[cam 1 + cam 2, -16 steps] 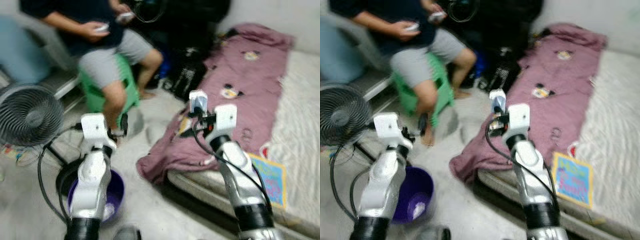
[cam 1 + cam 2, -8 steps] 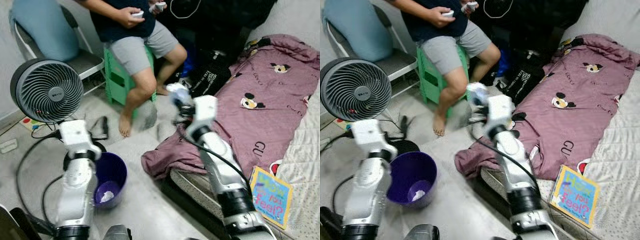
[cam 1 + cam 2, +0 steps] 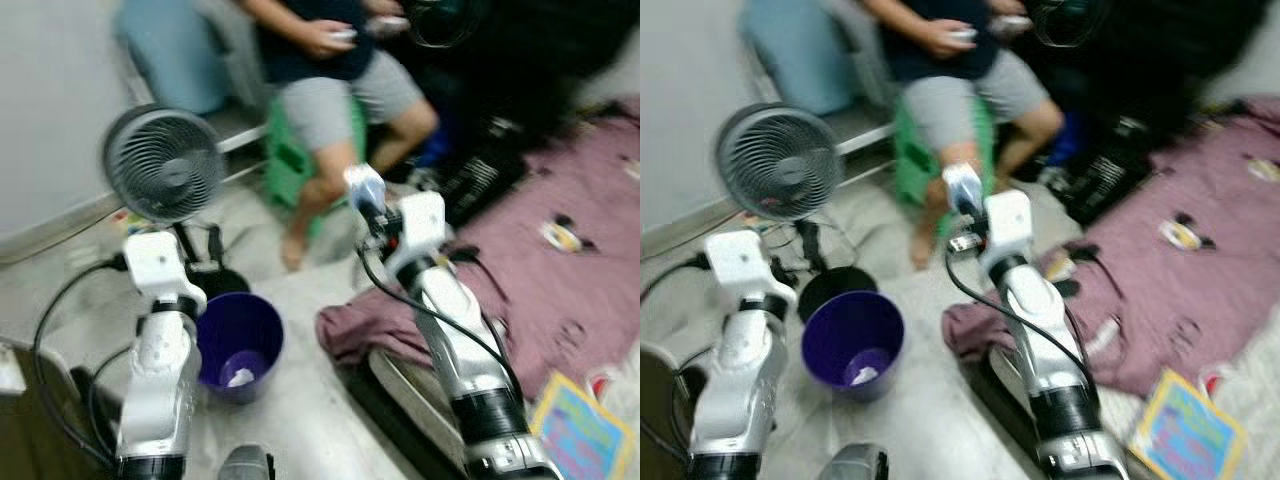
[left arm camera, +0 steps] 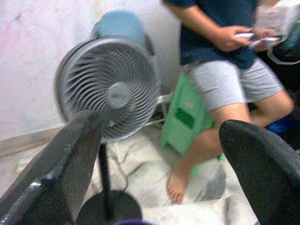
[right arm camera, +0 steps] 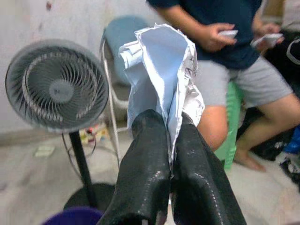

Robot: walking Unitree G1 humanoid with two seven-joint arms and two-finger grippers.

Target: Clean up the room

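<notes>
Paper scrap in hand, swinging round toward the bin

The whole view has panned left since a moment ago, so the bed has slid off right and the purple bin (image 3: 853, 345) now sits near-centre, between the arms; looks like the drop is next. The right gripper (image 5: 169, 154) has its fingers pinched tight on a crumpled blue-white paper (image 5: 161, 79), held up high and still right of the bin. The left gripper (image 4: 159, 159) hangs wide open, holding nothing, facing the fan (image 3: 163, 163). A person (image 3: 950, 60) sits on a green stool (image 3: 290, 160) at the far side.
</notes>
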